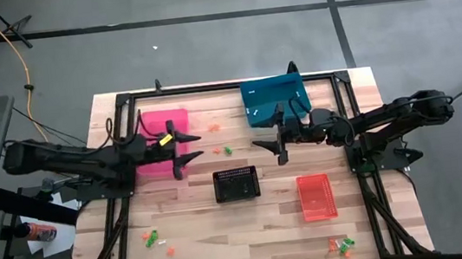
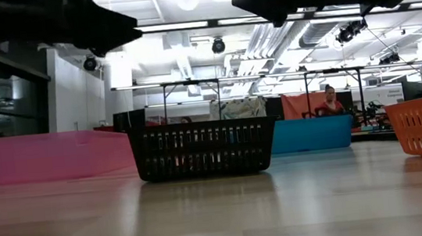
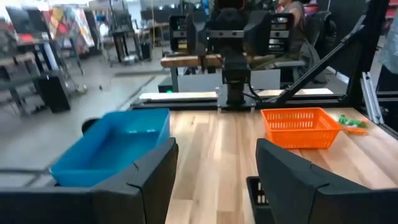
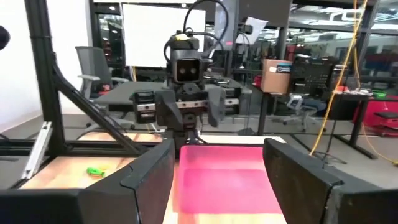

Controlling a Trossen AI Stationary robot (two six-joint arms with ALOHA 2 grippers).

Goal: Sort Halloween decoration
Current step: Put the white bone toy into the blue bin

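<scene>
I see both end effectors spread and empty: left end effector (image 1: 188, 147) beside the pink bin (image 1: 163, 122), right end effector (image 1: 273, 143) opposite.

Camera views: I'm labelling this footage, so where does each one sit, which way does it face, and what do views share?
High: overhead, straight down on the table; both arms, left pincer, right pincer.
Low: tabletop level, facing the black bin; arms overhead.
Left wrist: past its own fingers towards the right arm, blue bin, orange bin.
Right wrist: past its own fingers towards the left arm, pink bin.
Shared: high and low both show all four bins.
</scene>
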